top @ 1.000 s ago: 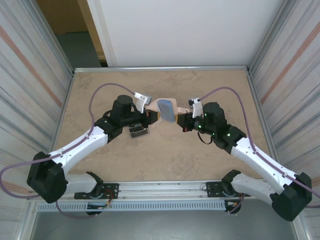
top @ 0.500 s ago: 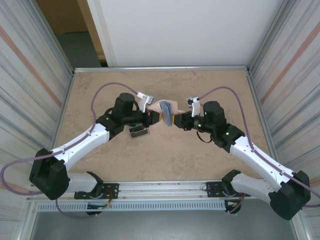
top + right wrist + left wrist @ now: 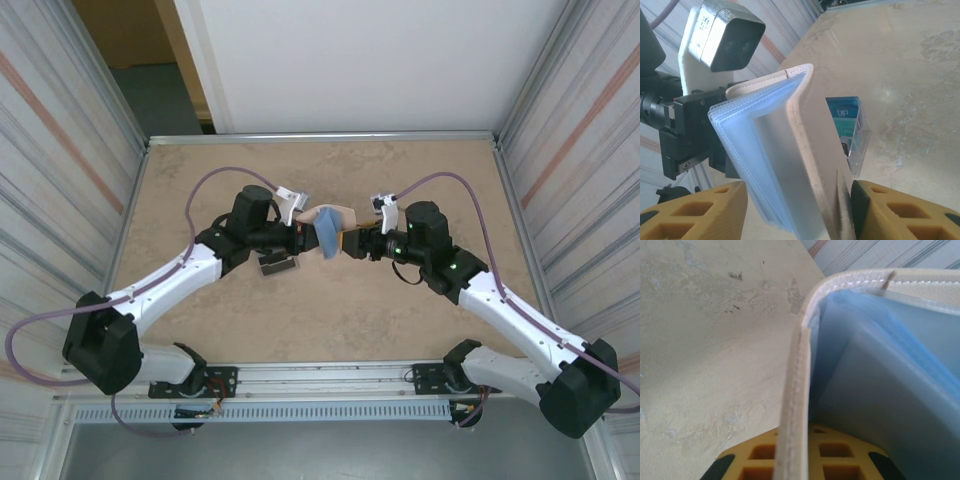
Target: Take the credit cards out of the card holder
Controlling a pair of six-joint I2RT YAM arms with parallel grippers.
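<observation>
The card holder (image 3: 328, 228) hung open above the middle of the surface (image 3: 400, 330), between the two arms. Its beige cover and a fan of pale blue clear sleeves showed in the right wrist view (image 3: 805, 130). Whether any card sat in those sleeves could not be made out. The left fingers (image 3: 855, 462) were closed tight on the holder's beige stitched edge (image 3: 797, 370), their tips showing at the bottom of the left wrist view. The right fingers (image 3: 705, 210) stood wide apart on either side of the holder. Whether the dark pad on one side touched the cover could not be told. Behind the holder lay a teal-and-dark item (image 3: 850, 130) in clear plastic on the surface, half hidden, with "VIP" readable on its teal part. From above, that item (image 3: 277, 264) was small and blurred beside the left arm.
</observation>
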